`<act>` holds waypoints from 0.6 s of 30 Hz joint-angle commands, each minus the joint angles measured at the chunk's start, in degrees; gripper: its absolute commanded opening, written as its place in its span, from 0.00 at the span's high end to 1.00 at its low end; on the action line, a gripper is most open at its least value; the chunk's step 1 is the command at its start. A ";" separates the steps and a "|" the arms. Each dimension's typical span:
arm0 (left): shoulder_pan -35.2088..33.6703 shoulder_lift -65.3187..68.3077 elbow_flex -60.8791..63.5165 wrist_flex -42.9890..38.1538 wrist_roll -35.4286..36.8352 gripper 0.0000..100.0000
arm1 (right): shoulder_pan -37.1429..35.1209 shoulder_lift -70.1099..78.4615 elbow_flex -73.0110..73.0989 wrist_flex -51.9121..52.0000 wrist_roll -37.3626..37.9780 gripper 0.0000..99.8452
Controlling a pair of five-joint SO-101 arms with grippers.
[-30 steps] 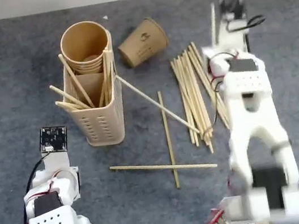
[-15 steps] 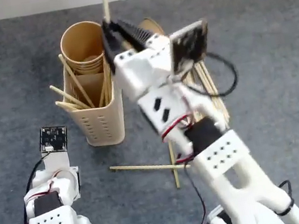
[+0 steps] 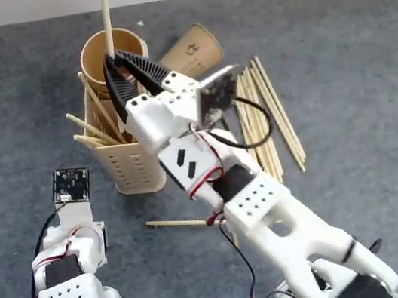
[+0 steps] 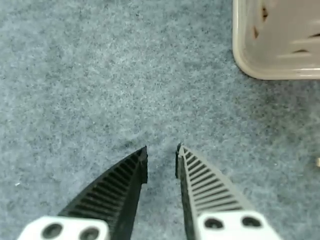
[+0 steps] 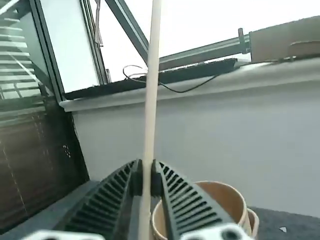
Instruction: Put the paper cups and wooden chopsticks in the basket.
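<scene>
- The right claw (image 3: 115,58) sits in the upper middle of the high view, above the basket (image 3: 139,163). Its jaws are pressed onto one wooden chopstick (image 3: 106,15), which stands upright.
- The right wrist view brings that grip close: the chopstick (image 5: 151,75) is pinched between the claw's (image 5: 145,172) ribbed fingers, with the stacked paper cups (image 5: 222,200) just beyond.
- In the high view the stack of cups (image 3: 101,58) stands in the basket's far end, with several chopsticks (image 3: 101,112) leaning in it.
- Another paper cup (image 3: 196,48) lies on its side just right of the basket. A bundle of loose chopsticks (image 3: 264,119) lies at centre right, and two more (image 3: 175,222) below and right of the basket.
- The left wrist view shows the left claw (image 4: 161,159) slightly spread and holding nothing, low over the worktop, with a basket corner (image 4: 277,74) nearby.
- The left arm (image 3: 68,282) is at the lower left of the high view.
- The worktop (image 3: 366,52) is covered in grey carpet-like cloth.
- Behind the right claw are a pale wall, a window sill with a cable (image 5: 170,82), and blinds (image 5: 30,165).
</scene>
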 commanded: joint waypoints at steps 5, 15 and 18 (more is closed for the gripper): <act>0.48 -0.66 -0.22 -0.88 0.09 0.87 | 1.63 0.66 0.04 -0.84 6.42 0.78; 0.48 -0.66 -0.22 -0.79 0.09 0.87 | 13.85 -18.15 -0.57 30.02 3.34 0.75; 0.48 -0.66 -0.22 -0.79 0.09 0.87 | 21.41 -25.80 -4.79 51.03 0.97 0.83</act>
